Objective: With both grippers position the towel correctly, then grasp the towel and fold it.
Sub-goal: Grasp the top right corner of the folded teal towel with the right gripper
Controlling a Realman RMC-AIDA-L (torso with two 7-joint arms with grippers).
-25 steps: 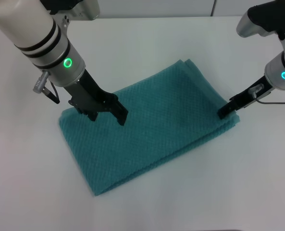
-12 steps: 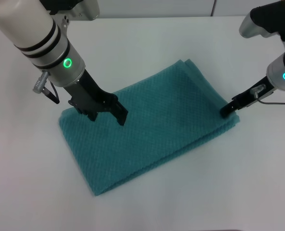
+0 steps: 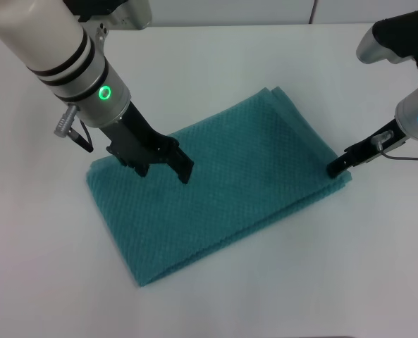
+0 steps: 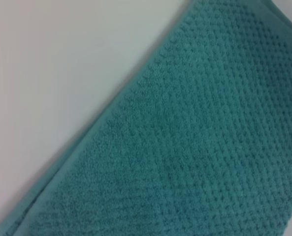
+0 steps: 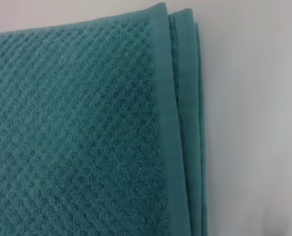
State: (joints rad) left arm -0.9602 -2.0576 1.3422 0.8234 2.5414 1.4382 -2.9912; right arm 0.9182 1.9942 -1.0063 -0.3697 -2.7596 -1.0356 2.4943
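The towel (image 3: 216,186) lies flat on the white table (image 3: 216,56), a teal waffle-weave rectangle set on a diagonal, its near corner pointing towards the robot and its far corner up towards the right. It's folded in layers, and you can see that in the right wrist view, where the smooth hemmed edges (image 5: 178,128) stack one beside another along the side with bare table next to them.

Over on the left now, the left gripper (image 3: 165,163) is down over the towel's left end, just inside the edge, black fingers angled down and inward at the cloth. Whether the tips are actually touching the fabric I can't tell, but those fingers are spread, not pressed together. The left wrist view gives only waffle texture and the long edge running against the table.

Across to the right, the right gripper (image 3: 333,169) has its slim black tip right at the towel's right-hand edge, close to the corner. Whether the fingers are spread I can't tell from here, but they're not pinching the hem. Both arms carry their glowing ring lights above the work.
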